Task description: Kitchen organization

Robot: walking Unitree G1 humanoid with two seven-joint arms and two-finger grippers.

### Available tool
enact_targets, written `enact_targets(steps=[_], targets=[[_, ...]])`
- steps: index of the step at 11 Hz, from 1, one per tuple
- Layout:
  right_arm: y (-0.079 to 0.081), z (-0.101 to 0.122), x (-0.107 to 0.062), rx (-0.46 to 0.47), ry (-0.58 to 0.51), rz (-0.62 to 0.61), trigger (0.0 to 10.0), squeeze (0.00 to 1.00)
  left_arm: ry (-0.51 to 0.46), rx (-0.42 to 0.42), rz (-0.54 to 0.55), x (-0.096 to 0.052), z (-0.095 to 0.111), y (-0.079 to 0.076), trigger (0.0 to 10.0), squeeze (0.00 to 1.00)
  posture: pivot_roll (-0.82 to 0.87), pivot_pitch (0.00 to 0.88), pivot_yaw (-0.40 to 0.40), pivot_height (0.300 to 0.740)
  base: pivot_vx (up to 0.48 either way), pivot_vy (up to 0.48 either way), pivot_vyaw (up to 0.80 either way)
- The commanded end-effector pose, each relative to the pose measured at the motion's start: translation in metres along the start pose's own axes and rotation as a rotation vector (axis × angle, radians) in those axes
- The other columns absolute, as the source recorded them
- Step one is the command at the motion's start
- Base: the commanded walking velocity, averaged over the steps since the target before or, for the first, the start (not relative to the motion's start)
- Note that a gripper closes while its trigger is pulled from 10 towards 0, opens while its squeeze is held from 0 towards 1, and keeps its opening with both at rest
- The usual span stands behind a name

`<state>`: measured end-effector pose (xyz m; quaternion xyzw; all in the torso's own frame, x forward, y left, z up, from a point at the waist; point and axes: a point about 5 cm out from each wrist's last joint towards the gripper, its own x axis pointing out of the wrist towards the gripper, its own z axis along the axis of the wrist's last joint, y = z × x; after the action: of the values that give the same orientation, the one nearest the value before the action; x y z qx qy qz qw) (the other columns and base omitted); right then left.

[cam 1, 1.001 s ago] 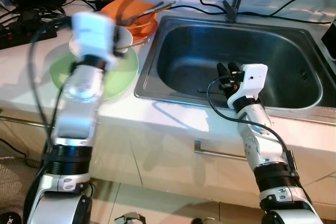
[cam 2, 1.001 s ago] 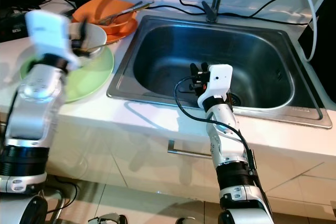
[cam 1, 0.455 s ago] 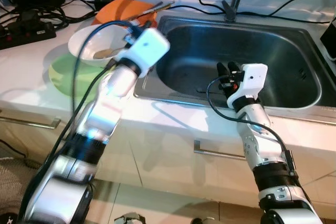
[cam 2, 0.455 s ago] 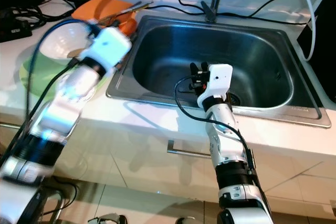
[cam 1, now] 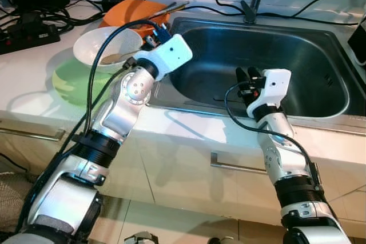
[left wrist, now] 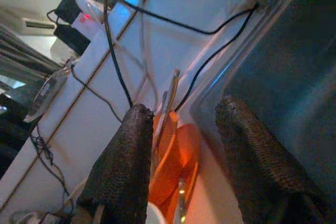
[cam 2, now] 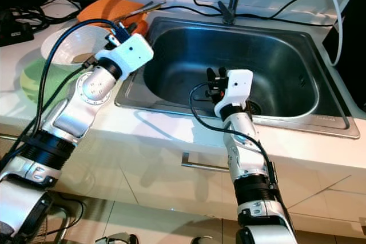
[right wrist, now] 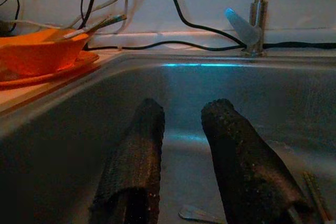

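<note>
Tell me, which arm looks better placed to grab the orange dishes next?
Probably the left. The left gripper is open right at the orange dishes, beside the white bowl. The right gripper is open too, but hangs over the sink, farther away.

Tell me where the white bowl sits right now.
The white bowl rests on the green plate, robot's left of the sink, just before the orange dishes.

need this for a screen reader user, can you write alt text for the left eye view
The left gripper reaches between a white bowl on a green plate and a steel sink, fingers open toward orange dishes holding utensils. The right gripper hovers over the sink basin, fingers open. Black cables run along the white counter behind.
</note>
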<state>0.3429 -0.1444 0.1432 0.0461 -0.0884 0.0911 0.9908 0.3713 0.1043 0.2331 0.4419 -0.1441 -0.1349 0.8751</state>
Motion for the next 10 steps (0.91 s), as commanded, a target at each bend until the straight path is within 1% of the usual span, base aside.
enact_targets(steps=[1, 3, 7, 10], targets=[[0.0, -0.007, -0.001, 0.007, 0.026, -0.008, 10.0, 0.0, 0.015, 0.033, -0.002, 0.001, -0.001, 0.001, 10.0, 0.0, 0.05, 0.056, 0.006, 0.74, 0.0, 0.0, 0.0], [0.0, -0.006, -0.001, 0.007, 0.025, -0.003, 10.0, 0.0, 0.037, 0.034, 0.009, 0.001, -0.005, 0.001, 10.0, 0.0, 0.05, 0.054, 0.006, 0.74, 0.0, 0.0, 0.0], [0.002, -0.006, 0.0, 0.007, 0.023, 0.004, 10.0, 0.0, 0.122, 0.052, -0.018, 0.002, -0.02, -0.007, 10.0, 0.0, 0.04, 0.044, 0.007, 0.74, 0.0, 0.0, 0.0], [0.003, -0.007, 0.0, 0.009, 0.021, 0.007, 10.0, 0.0, 0.131, 0.047, -0.008, 0.007, -0.021, -0.008, 10.0, 0.0, 0.04, 0.022, 0.009, 0.74, 0.0, 0.0, 0.0]])
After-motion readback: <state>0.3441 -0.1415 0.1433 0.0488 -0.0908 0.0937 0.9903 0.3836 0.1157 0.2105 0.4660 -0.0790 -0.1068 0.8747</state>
